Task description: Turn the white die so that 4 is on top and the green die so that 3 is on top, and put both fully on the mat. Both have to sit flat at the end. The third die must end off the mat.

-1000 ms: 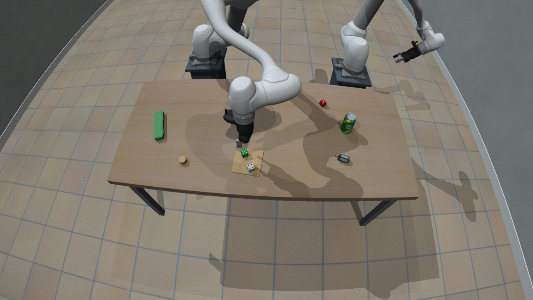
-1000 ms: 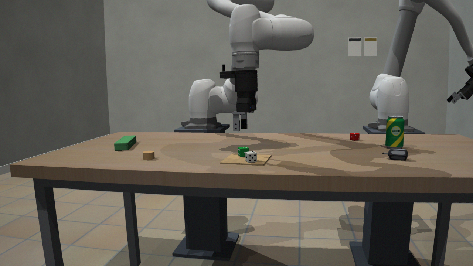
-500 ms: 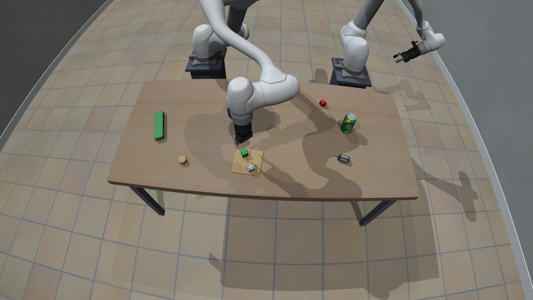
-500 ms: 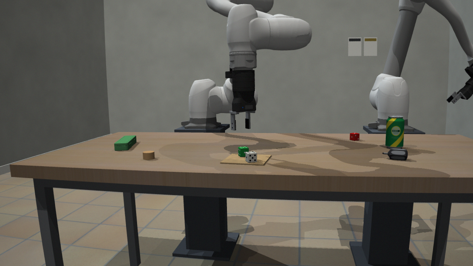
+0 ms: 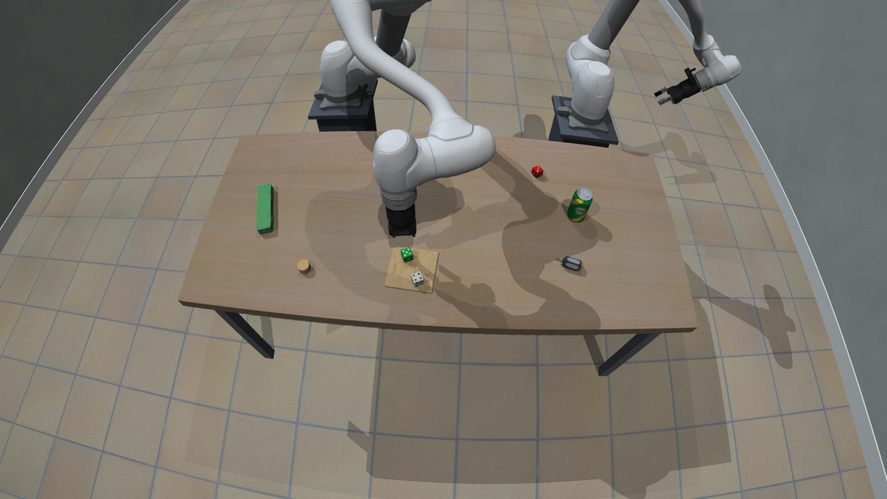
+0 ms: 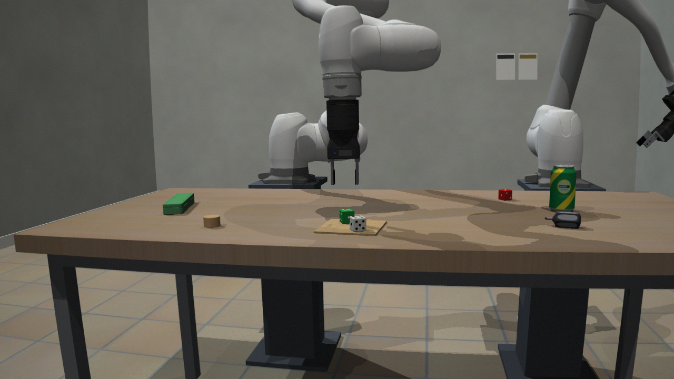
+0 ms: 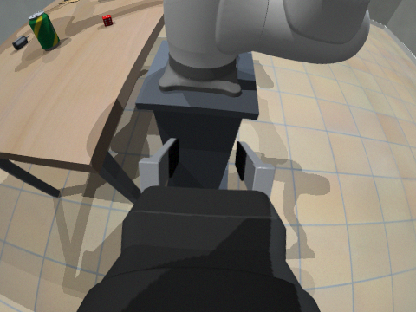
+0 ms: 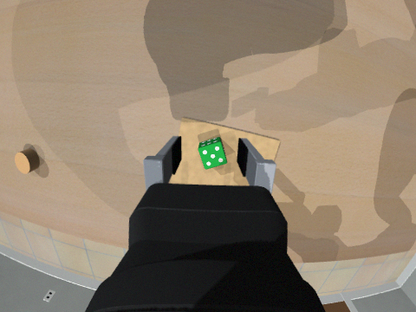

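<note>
Grey walls (image 5: 806, 142) (image 6: 235, 70) (image 8: 26, 273) and a tiled floor (image 5: 496, 403) (image 6: 141, 325) (image 7: 347, 182) (image 8: 67, 243) surround the wooden desk (image 5: 335, 154) (image 6: 141, 254) (image 7: 65, 108) (image 8: 87, 65). On its thin tan mat (image 5: 400, 273) (image 6: 329, 228) (image 8: 260, 143) sit both wanted dice. The green die (image 5: 407, 255) (image 6: 346, 216) (image 8: 212, 153) shows five on top, so it needs turning; the white die (image 5: 416, 278) (image 6: 357, 223) seems to show four already and is best left alone. The red die (image 5: 537, 172) (image 6: 505, 194) (image 7: 107, 20) lies well off the mat.

The right claw (image 5: 402, 235) (image 6: 345, 182) (image 8: 209, 148) hangs above the desk, fingers wide apart, nothing between them. The left claw (image 5: 661, 97) (image 6: 642, 141) (image 7: 207, 152) is also wide open and empty, away from the desk.

I expect the green die to be light, rigid and hard to damage: a modest squeeze should do. Its smooth faces may slip if the pads catch only the upper edge, so go low on two opposite side faces, pads flat and centred, without pressing into the mat. It sits slightly skewed to the fingers, so a small wrist turn first should prevent a corner pinch. Something this light could skid if one pad touches early. For the roll, a level hold matters; release only once the new bottom face rests flat, keeping the open fingers clear of its white neighbour.

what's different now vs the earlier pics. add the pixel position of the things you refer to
The right gripper (image 5: 402, 234) (image 6: 345, 182) (image 8: 209, 148) has turned about its upright axis, so its two fingers now stand side by side in the exterior view, and it has shifted slightly toward that picture's left. Nothing was taken hold of or let go; it is open. The left gripper (image 5: 662, 96) (image 6: 645, 140) (image 7: 207, 152), green die (image 5: 407, 254) (image 6: 346, 216) (image 8: 212, 153), white die (image 5: 417, 278) (image 6: 357, 223) and red die (image 5: 537, 171) (image 6: 505, 194) (image 7: 107, 20) stayed put.
</note>
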Motion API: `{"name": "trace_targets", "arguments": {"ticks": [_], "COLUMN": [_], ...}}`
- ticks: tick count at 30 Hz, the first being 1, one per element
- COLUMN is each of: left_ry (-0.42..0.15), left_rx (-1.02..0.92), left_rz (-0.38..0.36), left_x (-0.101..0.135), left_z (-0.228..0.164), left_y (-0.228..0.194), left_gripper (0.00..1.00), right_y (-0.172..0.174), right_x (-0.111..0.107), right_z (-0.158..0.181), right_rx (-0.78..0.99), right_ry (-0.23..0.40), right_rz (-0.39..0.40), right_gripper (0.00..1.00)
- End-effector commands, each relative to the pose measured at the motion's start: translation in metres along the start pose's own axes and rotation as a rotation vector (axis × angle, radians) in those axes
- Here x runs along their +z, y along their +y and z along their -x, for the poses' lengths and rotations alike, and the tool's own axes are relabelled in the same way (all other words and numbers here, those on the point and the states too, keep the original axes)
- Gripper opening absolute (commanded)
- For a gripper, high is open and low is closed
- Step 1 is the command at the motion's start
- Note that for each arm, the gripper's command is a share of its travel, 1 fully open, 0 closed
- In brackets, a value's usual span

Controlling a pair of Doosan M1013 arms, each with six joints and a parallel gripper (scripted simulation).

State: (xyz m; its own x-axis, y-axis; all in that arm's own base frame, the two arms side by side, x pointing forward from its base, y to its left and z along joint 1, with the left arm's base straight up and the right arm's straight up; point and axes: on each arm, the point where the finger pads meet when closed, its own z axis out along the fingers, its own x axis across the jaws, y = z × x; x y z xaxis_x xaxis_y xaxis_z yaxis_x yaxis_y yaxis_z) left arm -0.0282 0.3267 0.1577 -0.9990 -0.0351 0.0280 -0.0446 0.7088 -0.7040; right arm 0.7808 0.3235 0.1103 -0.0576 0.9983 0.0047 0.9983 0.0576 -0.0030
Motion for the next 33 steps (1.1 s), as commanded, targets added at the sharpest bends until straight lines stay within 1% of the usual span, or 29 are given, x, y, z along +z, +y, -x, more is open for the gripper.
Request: {"name": "trace_targets", "arguments": {"ticks": [1, 3, 4, 9, 10, 11, 12, 13, 16, 18, 26, 30, 33], "left_ry": [0.007, 0.007, 0.007, 0.007, 0.007, 0.007, 0.007, 0.007, 0.007, 0.007, 0.007, 0.007, 0.007], "left_rx": [-0.007, -0.007, -0.007, -0.007, -0.007, -0.007, -0.007, -0.007, -0.007, -0.007, -0.007, -0.007, -0.007], "left_rz": [-0.003, -0.003, -0.003, -0.003, -0.003, -0.003, -0.003, -0.003, -0.003, -0.003, -0.003, -0.003, -0.003], "left_x": [0.002, 0.002, 0.002, 0.002, 0.002, 0.002, 0.002, 0.002, 0.002, 0.002, 0.002, 0.002, 0.002], "left_z": [-0.004, -0.004, -0.004, -0.004, -0.004, -0.004, -0.004, -0.004, -0.004, -0.004, -0.004, -0.004, -0.004], "left_y": [-0.003, -0.003, -0.003, -0.003, -0.003, -0.003, -0.003, -0.003, -0.003, -0.003, -0.003, -0.003, -0.003], "left_gripper": [1.0, 1.0, 1.0, 1.0, 1.0, 1.0, 1.0, 1.0, 1.0, 1.0, 1.0, 1.0, 1.0], "right_y": [0.003, 0.004, 0.005, 0.008, 0.008, 0.01, 0.01, 0.011, 0.011, 0.015, 0.023, 0.025, 0.025], "right_x": [-0.002, -0.002, -0.002, -0.002, -0.002, -0.002, -0.002, -0.002, -0.002, -0.002, -0.001, -0.001, -0.001], "right_z": [-0.001, -0.002, -0.003, -0.004, -0.004, -0.005, -0.005, -0.005, -0.005, -0.006, -0.005, -0.005, -0.005], "right_rx": [0.174, 0.239, 0.304, 0.518, 0.519, 0.603, 0.605, 0.681, 0.685, 0.831, 1.129, 1.214, 1.224], "right_ry": [-0.004, -0.004, -0.004, -0.004, -0.004, -0.004, -0.004, -0.003, -0.003, -0.003, -0.002, -0.002, -0.002], "right_rz": [0.003, 0.004, 0.004, 0.004, 0.004, 0.004, 0.004, 0.004, 0.004, 0.005, 0.005, 0.005, 0.005], "right_gripper": [1.0, 1.0, 1.0, 1.0, 1.0, 1.0, 1.0, 1.0, 1.0, 1.0, 1.0, 1.0, 1.0]}}
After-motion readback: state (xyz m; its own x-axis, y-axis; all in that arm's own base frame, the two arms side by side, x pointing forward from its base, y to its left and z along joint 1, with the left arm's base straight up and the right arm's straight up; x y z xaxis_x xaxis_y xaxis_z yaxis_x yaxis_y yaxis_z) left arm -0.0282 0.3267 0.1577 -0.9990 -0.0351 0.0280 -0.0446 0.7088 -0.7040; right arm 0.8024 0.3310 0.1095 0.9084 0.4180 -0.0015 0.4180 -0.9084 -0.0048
